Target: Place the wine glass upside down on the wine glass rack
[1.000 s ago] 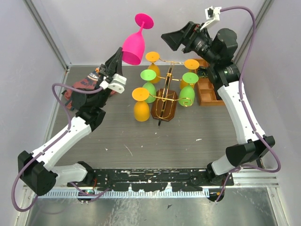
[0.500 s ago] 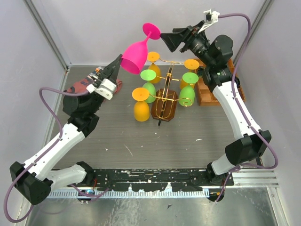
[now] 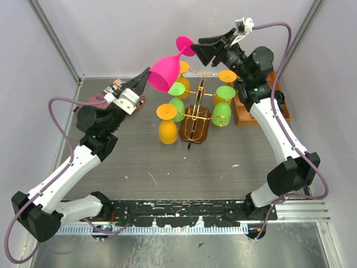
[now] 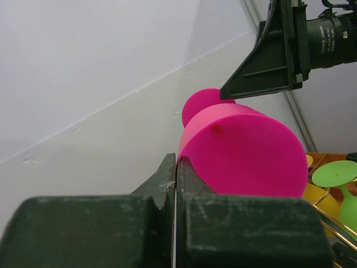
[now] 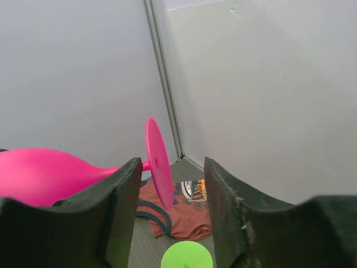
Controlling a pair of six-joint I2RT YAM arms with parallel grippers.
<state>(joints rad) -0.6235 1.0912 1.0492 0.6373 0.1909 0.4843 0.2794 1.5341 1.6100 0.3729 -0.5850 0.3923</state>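
Position: the magenta opaque wine glass point(image 3: 165, 72) is held in the air above the rear of the grey bench point(image 3: 167, 162), lying almost level, bowl toward the left arm and foot toward the right. It is near the wine glass rack of thin gold wire on a dark oval wooden base point(image 3: 192, 131), but well above it.

Left gripper point(image 3: 146, 80): clenched on the bowl's rim wall, pinching it edge-on.

Right gripper point(image 3: 199, 49): jaws apart, straddling the round foot point(image 5: 158, 162). Whether either pad touches the foot cannot be told from the wrist view.

Handling: the wine glass looks light and stiff, probably plastic, with a smooth, slippery surface. A rim pinch permits swivelling. The thin stem point(image 3: 179, 54), just behind the foot, is the preferred hold, since the foot blocks sliding.
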